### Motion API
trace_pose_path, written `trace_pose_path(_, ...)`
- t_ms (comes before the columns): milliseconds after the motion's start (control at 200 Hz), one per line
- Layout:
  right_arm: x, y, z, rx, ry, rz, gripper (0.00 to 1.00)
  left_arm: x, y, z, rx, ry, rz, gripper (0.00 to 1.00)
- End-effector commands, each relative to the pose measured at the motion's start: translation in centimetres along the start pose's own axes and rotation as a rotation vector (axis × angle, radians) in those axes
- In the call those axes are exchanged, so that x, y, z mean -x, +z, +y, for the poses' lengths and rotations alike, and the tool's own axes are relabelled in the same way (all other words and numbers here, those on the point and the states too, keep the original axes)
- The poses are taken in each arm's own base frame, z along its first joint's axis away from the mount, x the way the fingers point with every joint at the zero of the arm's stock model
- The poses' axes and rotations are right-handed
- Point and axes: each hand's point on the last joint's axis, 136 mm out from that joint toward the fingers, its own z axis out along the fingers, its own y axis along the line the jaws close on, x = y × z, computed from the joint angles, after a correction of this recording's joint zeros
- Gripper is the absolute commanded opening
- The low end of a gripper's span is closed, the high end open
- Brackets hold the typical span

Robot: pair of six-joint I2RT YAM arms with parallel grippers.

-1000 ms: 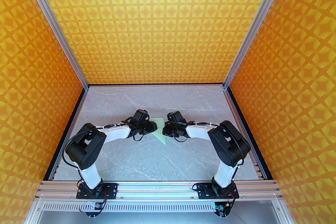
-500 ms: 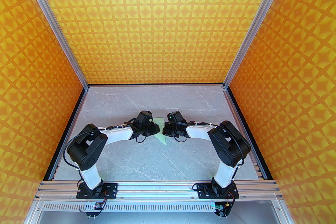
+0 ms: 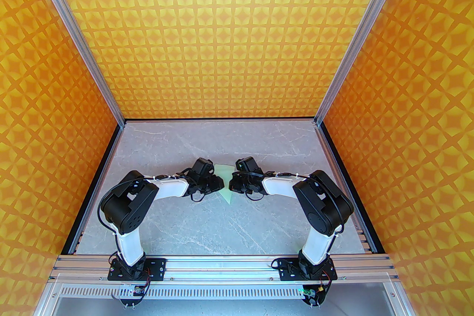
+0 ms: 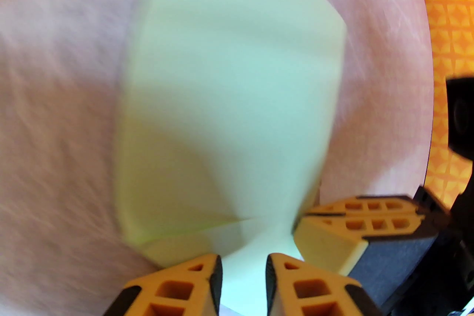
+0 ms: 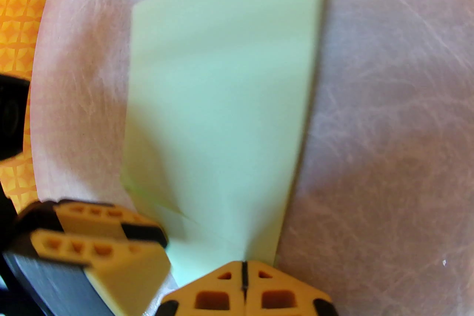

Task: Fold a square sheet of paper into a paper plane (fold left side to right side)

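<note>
My left gripper (image 4: 244, 270) has swung right over the sheet of paper (image 4: 229, 103), mid-table. Paper shows in its slim gap, but I cannot tell if it grips. My right gripper (image 5: 242, 272) pinches the sheet's right side. I should match the far edges before creasing.

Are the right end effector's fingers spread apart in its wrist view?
No, the right end effector's orange fingertips meet at a thin seam.

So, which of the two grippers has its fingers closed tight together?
The right gripper: its fingers meet, leaving only a thin line, at the right edge of the paper. The left gripper has a gap, with paper in it.
</note>
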Motion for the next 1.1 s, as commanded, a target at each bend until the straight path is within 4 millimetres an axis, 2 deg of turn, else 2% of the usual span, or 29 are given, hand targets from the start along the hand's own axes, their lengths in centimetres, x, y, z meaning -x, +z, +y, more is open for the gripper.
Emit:
trace_pose_path(0,-4.9,1.2,-5.0,-0.160,0.063,0.152,0.01,0.5,-0.9,2.3,0.068,-0.016,-0.013,0.30)
trace_pose_path(225,-5.0,1.1,-4.9,-0.157,0.063,0.151,0.01,2.2,-1.3,2.4,0.071,-0.023,-0.033,0.30)
trace_pose_path(335,-5.0,1.1,-4.9,-0.157,0.064,0.149,0.01,3.2,-1.9,1.6,0.053,-0.022,-0.056,0.31)
trace_pose_path(450,-5.0,1.1,-4.9,-0.155,0.068,0.149,0.01,4.0,-2.3,0.1,0.009,-0.010,-0.073,0.31)
trace_pose_path(680,-5.0,1.2,-5.0,-0.155,0.070,0.150,0.01,4.1,-2.4,-1.3,-0.045,-0.002,-0.073,0.31)
trace_pose_path(900,-5.0,1.2,-5.0,-0.154,0.071,0.150,0.01,3.6,-0.7,-0.4,-0.029,-0.020,-0.037,0.30)
trace_pose_path(1095,-5.1,1.2,-5.0,-0.156,0.070,0.150,0.01,3.1,0.4,1.2,0.029,-0.037,-0.003,0.31)
